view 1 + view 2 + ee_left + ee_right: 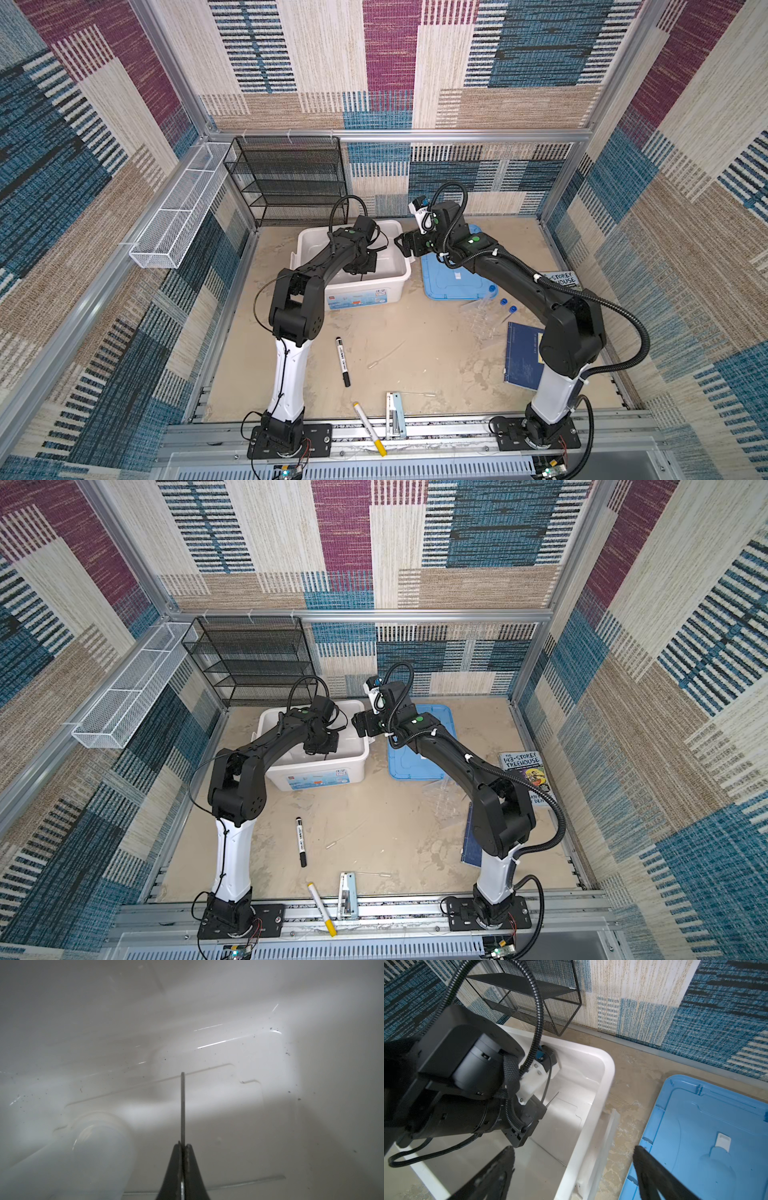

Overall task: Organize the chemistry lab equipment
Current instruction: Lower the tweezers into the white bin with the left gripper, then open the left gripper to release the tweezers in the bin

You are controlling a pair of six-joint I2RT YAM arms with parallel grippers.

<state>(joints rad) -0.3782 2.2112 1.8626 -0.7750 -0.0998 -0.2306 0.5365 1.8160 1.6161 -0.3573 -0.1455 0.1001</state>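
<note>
My left gripper [182,1145] is down inside the white bin [386,226], shut on a thin grey rod [182,1105] that sticks out past its tips. A clear rounded vessel, apparently the beaker [97,1138], lies on its side on the bin floor beside it. My right gripper [573,1150] hangs open over the bin's right rim [608,1068], holding nothing. Blue-capped test tubes [503,301] and the clear tube rack [482,322] lie near the right arm. A light-blue stapler and thin clear rods [386,355] lie toward the front.
A blue lid [453,286] lies flat right of the bin. A black marker [343,361] and a yellow-tipped marker [370,428] lie at the front. A blue book [523,357] and an illustrated book [525,771] sit at the right. A black mesh shelf [291,178] stands behind.
</note>
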